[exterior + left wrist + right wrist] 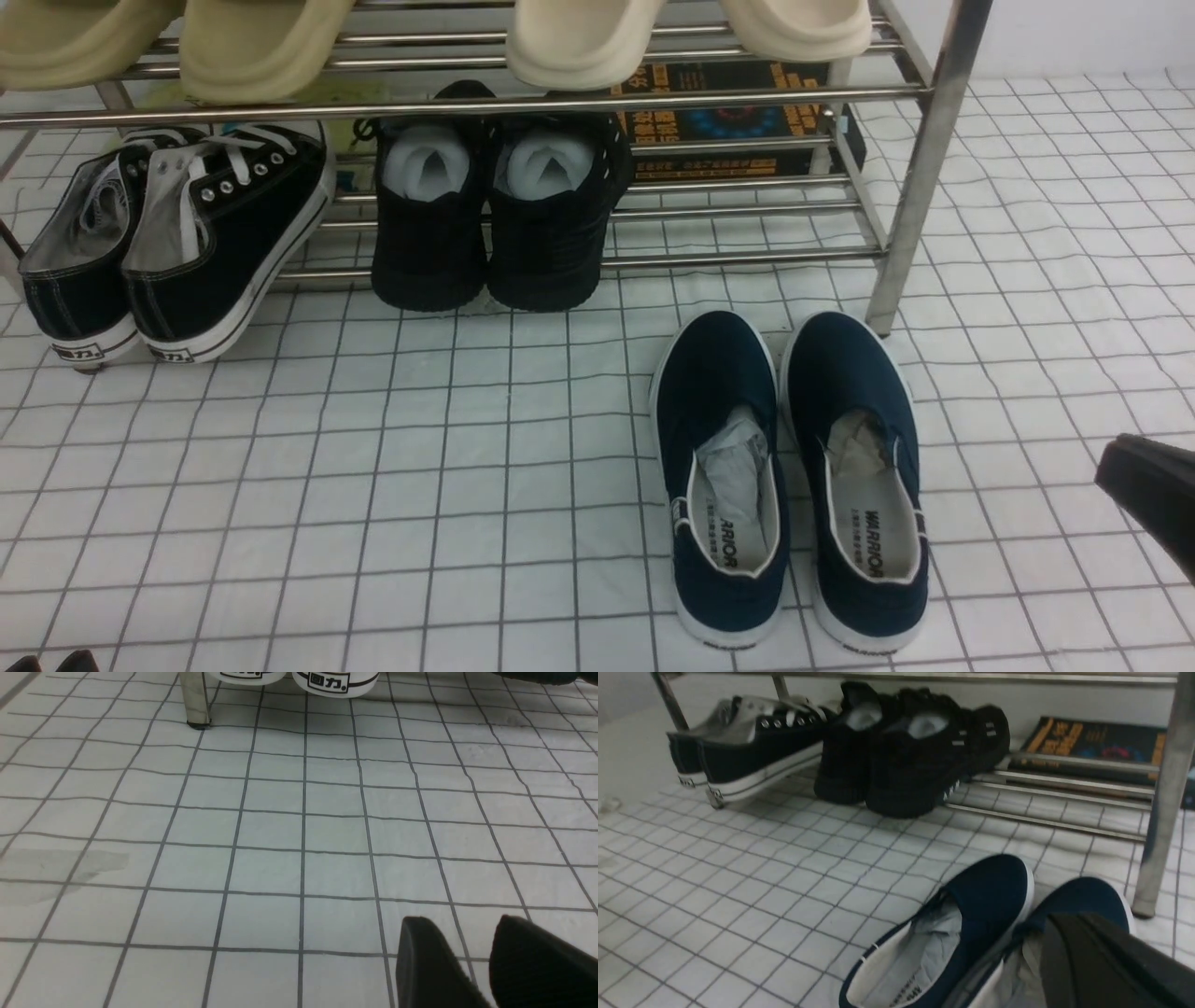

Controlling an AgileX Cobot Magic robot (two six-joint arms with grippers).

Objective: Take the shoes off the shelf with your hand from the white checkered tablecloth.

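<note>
**Navy WARRIOR slip-ons sit off the rack**

The navy slip-ons lie side by side on the white checkered tablecloth, toes toward the metal shoe rack, just beside its front right leg. "WARRIOR" reads on both insoles. The right arm hangs near them, apart, jaws pressed together and empty. The left arm rests low over bare cloth, jaws narrowly parted, holding nothing. The black lace-up sneakers show "回力" on their heels. The orange print on a dark box is unreadable.
</note>
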